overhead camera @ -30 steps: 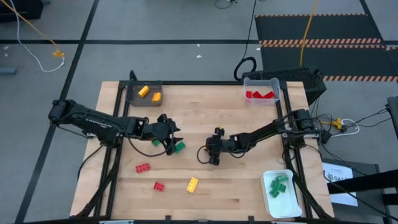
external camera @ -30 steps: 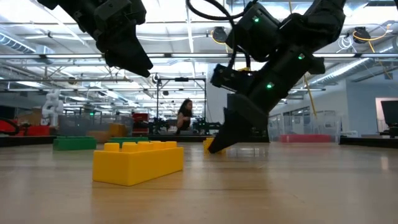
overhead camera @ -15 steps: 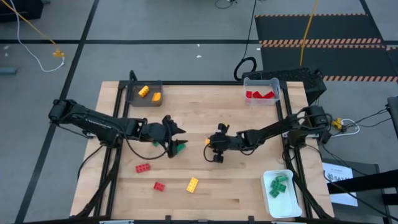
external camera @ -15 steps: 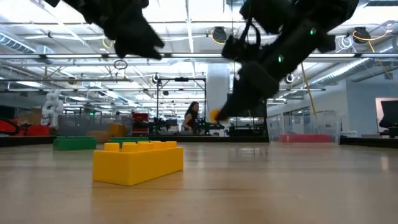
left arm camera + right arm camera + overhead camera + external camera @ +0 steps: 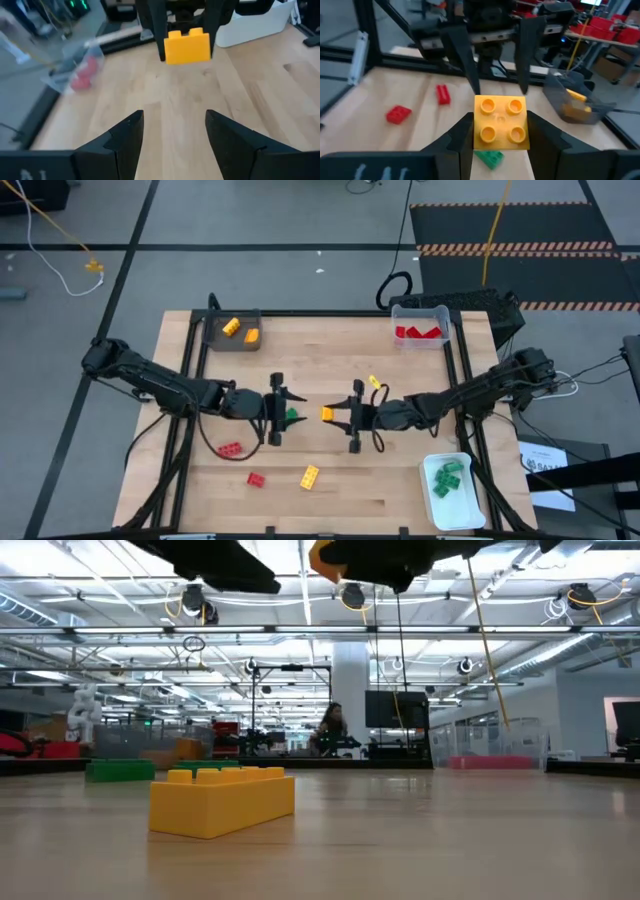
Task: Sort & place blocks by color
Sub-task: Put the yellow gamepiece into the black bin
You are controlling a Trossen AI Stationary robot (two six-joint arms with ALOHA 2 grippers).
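1. The right gripper [image 5: 338,414] is clamped on an orange block [image 5: 326,414] and holds it up off the table [image 5: 400,480], near the middle; in the right wrist view the block [image 5: 500,123] sits stud-side up between the two fingers.
2. The left gripper [image 5: 282,412] faces it from just beside, jaws apart and empty; in the left wrist view the orange block [image 5: 187,46] hangs straight ahead of its open fingers [image 5: 122,137].
3. This looks like a handover — the orange blocks belong in the dark grey tray [image 5: 232,330] at the far left corner, on the left arm's side.
4. To do it well, the left gripper should close on the block's free end, square to its flat sides, and the right should let go only once that grip is firm — otherwise the block drops among the others.
5. A green block [image 5: 291,415] lies on the table just under the left gripper; the approach should stay high enough not to knock it.
6. Left to sort on the table: two red blocks [image 5: 230,449] [image 5: 256,479], a yellow block [image 5: 310,476] and two green ones.
7. The clear tray [image 5: 420,313] already holds red blocks and the white tray [image 5: 478,510] green ones
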